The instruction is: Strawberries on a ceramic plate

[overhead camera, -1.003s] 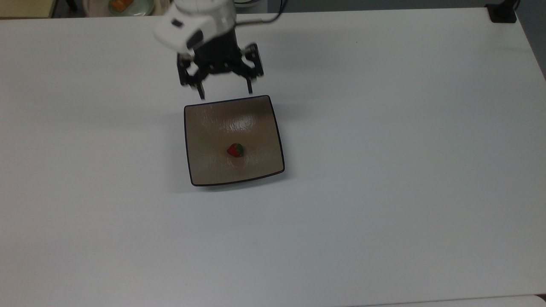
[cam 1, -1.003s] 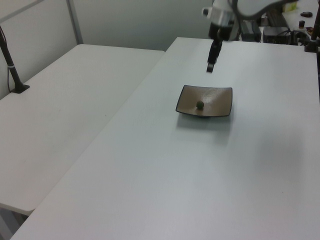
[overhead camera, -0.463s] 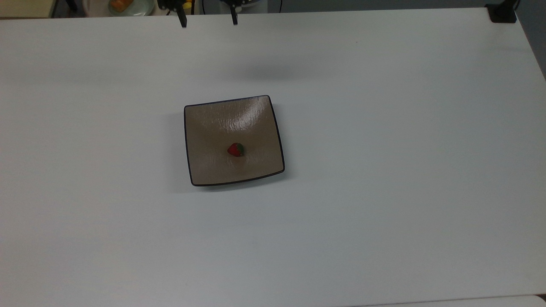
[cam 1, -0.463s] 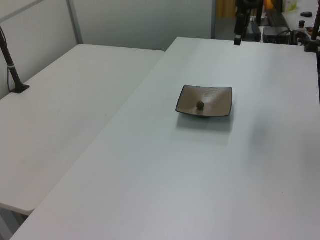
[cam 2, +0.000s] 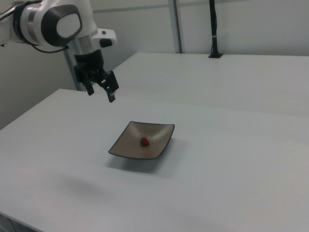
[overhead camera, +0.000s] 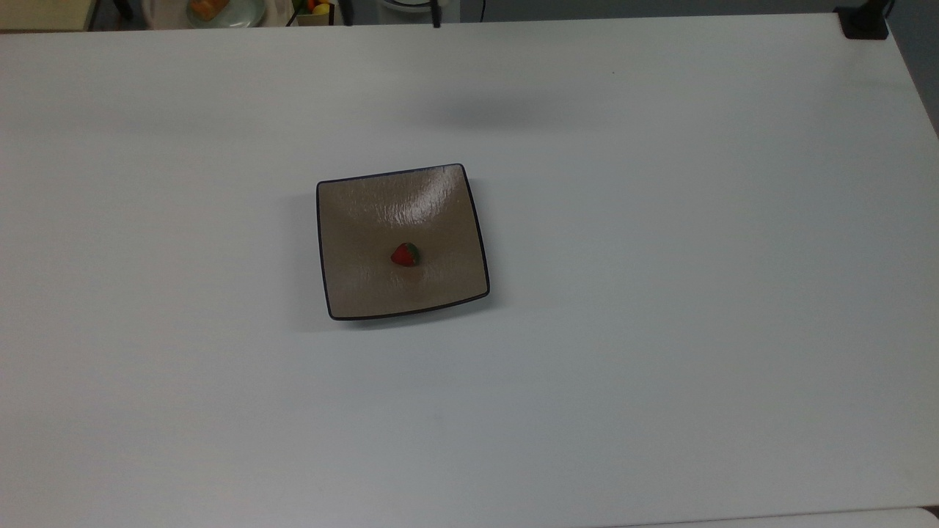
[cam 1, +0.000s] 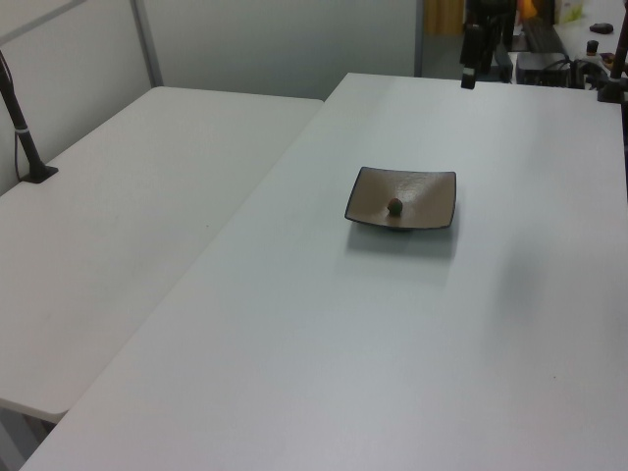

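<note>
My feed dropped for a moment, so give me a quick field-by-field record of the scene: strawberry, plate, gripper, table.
strawberry: lying in the plate's dished centre, one piece, red with green cap
plate: square, tan-brown, dark rim, flat on the table
gripper: open, holding nothing, raised above the table, up and toward the right view's left of the plate
contact: gripper apart from plate and strawberry
table: white; the plate sits near its middle in the top view
task state: strawberry on plate, looks done
</note>
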`<state>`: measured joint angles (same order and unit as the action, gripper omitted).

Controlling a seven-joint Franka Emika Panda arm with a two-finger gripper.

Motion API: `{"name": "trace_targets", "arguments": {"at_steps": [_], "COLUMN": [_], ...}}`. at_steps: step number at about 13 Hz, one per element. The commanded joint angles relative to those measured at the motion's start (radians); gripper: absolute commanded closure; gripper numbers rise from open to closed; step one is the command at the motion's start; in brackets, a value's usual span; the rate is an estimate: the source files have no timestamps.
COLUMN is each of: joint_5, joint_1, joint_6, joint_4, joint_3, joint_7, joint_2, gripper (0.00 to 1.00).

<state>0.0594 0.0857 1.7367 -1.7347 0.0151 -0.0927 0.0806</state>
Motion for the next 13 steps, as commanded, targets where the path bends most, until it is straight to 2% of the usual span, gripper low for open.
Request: {"name": "trace_targets", "arguments": {"at_steps": [1, 3, 5, 7, 13], "joint_5": [-0.023, -0.039, -0.078, -0.073, -0.064], "joint_1": [-0.001, -0.007, -0.007, -0.010, -0.010], "joint_6": [0.033, 0.055, 0.075, 0.090, 0.095], "joint_4": [-0.011, -0.011, -0.013, -0.011, -0.011], "joint_3": [0.039, 0.039, 0.037, 0.023, 0.023], "joint_7": [-0.026, -0.015, 0.052, 0.103, 0.099], "joint_2": [-0.005, -0.016, -0.031, -0.036, -0.038], "gripper": [0.00, 0.00, 0.00, 0.00, 0.00]}}
